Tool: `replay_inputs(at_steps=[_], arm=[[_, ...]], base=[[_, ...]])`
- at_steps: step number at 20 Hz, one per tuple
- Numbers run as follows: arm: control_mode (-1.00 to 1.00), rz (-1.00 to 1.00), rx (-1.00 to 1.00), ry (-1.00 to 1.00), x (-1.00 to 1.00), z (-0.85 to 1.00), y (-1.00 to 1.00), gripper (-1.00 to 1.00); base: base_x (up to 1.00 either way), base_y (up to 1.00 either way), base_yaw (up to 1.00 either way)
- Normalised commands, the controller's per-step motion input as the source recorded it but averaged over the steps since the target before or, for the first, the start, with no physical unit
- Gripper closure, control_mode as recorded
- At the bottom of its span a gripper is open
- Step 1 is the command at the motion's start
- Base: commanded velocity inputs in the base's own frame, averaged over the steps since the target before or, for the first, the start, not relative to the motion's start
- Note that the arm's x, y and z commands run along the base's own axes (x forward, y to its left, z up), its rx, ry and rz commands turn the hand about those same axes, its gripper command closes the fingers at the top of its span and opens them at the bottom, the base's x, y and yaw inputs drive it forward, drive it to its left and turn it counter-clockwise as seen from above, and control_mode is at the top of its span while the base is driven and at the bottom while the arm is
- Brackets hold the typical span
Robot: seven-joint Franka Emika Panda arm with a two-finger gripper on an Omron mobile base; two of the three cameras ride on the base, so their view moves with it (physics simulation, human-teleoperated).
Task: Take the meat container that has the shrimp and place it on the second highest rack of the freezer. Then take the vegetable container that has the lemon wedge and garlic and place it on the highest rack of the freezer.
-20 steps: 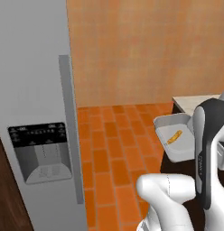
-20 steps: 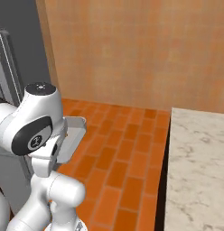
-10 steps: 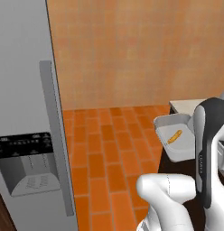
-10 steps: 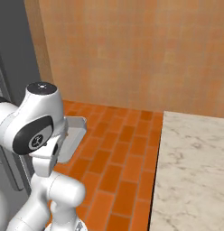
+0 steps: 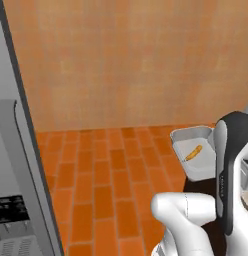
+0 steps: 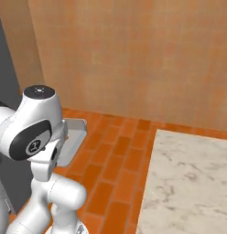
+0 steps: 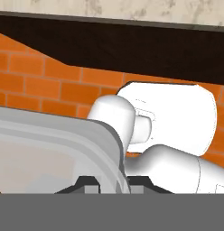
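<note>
The grey rectangular meat container (image 5: 193, 159) with raised rim carries one small curved orange shrimp (image 5: 193, 153); the fingers (image 7: 108, 181) are nearly closed on its rim.

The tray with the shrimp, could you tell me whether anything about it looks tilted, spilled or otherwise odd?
Nothing stands out. The tray sits level in the air above the brick floor, with the shrimp lying inside it. In the hand view the jaws grip its rim.

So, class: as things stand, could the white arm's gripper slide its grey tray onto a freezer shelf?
Probably not yet: the gripper grips the grey tray with the orange shrimp over brick floor, though the grey freezer door stands open.
</note>
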Motion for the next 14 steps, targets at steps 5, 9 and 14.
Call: replay_inputs(at_steps=[5, 9, 14], arm=[[1.00, 0.00, 0.00, 0.00, 0.00, 0.00, 0.00, 1.00], [1.00, 0.00, 0.00, 0.00, 0.00, 0.00, 0.00, 1.00], [1.00, 0.00, 0.00, 0.00, 0.00, 0.00, 0.00, 1.00]], base=[[1.00, -0.28, 0.36], [0.90, -0.23, 0.69], [0.31, -0.01, 0.92]])
